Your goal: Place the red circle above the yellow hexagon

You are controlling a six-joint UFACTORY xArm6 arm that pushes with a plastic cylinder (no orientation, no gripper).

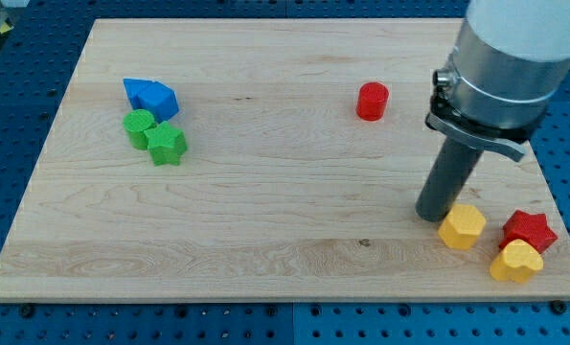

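Rod status: my tip (431, 217) rests on the wooden board (265, 230), touching or just beside the view's left edge of the yellow hexagon (463, 227). No jaws are fitted to me, so nothing is grasped; the dark cylindrical rod hangs from a grey metal collar.

Task item: the red circle (372, 101), a short smooth cylinder, stands toward the view's top, well apart from the hexagon and up-left of it.

Right cluster: a red star (529, 231) lies just right of the hexagon, and a yellow heart (515, 261) touches the star's lower edge.

Left cluster: a blue block (150, 97) of angular, faceted shape sits above a green circle (139, 126) and a green star (167, 144), all three close together or touching.

Surface: pale board with visible grain, laid on a blue perforated table (16, 105).
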